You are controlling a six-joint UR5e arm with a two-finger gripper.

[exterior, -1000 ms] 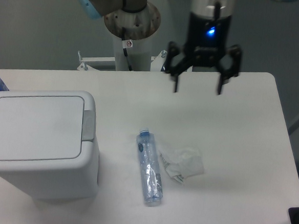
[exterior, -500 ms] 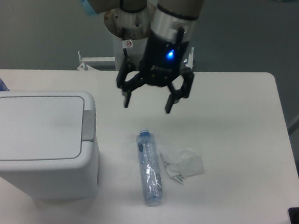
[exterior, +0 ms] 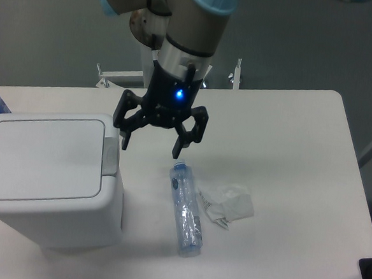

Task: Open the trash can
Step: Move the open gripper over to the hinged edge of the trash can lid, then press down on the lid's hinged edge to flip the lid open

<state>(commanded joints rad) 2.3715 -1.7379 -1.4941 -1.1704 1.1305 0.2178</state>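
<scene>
With its jaws spread and empty, the gripper [exterior: 151,149] should press one fingertip squarely on the grey push-button tab [exterior: 110,156] of the trash can [exterior: 46,179].

the arm reaches down from the top of the view, its grey forearm angled toward the lower left, a light-blue joint cap showing at the upper edge. the wrist tilts a little — a blue light glows on the black body. the gripper [exterior: 150,147] hangs with its two black fingers [exterior: 126,142] spread wide apart, tips pointing down, nothing between them.
</scene>
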